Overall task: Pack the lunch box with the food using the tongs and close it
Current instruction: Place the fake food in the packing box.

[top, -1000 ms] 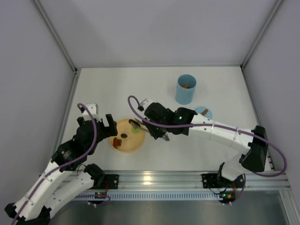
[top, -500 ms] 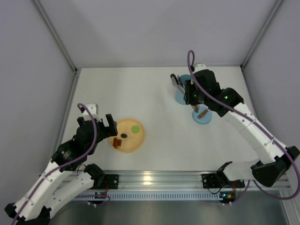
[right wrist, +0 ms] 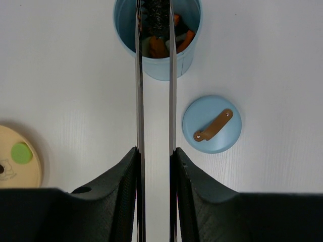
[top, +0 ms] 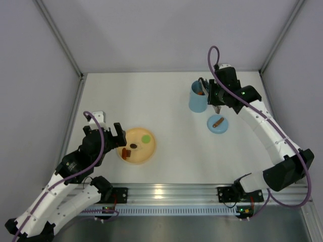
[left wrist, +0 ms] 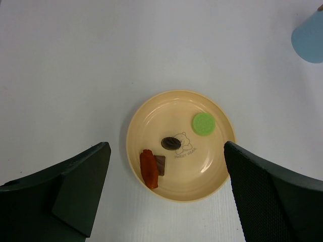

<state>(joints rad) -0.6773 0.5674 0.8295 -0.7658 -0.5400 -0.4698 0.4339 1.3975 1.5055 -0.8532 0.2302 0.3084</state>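
Note:
The light blue lunch box (top: 198,101) stands open at the back right, with orange and brown food (right wrist: 179,38) inside. My right gripper (right wrist: 154,156) is shut on the silver tongs (right wrist: 138,101). Their tips reach over the lunch box (right wrist: 156,68) opening with a black piece (right wrist: 154,7) between them. The blue lid (right wrist: 212,124) with its brown handle lies flat beside the box. My left gripper (left wrist: 165,151) hangs open above the yellow plate (left wrist: 212,171). The plate holds a green disc (left wrist: 204,123), a dark oval (left wrist: 171,143), an orange piece (left wrist: 148,169) and a brown square (left wrist: 161,165).
The plate (top: 144,154) sits near the table's front left, right beside my left gripper (top: 103,133). Grey walls close in the white table on three sides. A metal rail (top: 166,191) runs along the near edge between the arm bases.
My right arm has swung from the plate to the back right, carrying the tongs, and their tips now sit over the lunch box opening. The left arm has stayed still.

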